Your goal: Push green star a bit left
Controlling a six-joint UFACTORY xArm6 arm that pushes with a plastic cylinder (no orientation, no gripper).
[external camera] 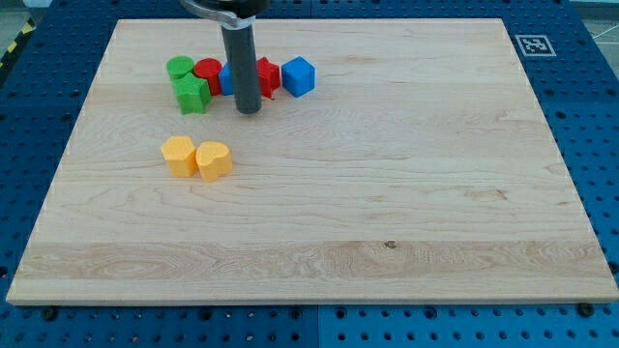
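Green star [191, 95] is found near the board's [387, 213] upper left corner, touching a green round block [179, 68] at its 11 o'clock and a red round block [208, 72] at its 1 o'clock. At the star's 3 o'clock, just beside it, my tip [250, 110] is set down on the wood; nothing is held by the rod, which can only push. Behind the rod a blue block [228, 77] is partly hidden, with a red block [267, 75] and a blue cube [299, 76] further right. Two yellow blocks [196, 157] lie at the star's 6 o'clock, apart from it. A leftward push could be spoiled by the crowding: the green round block may be dragged along, or the star turned if it is struck off-centre.
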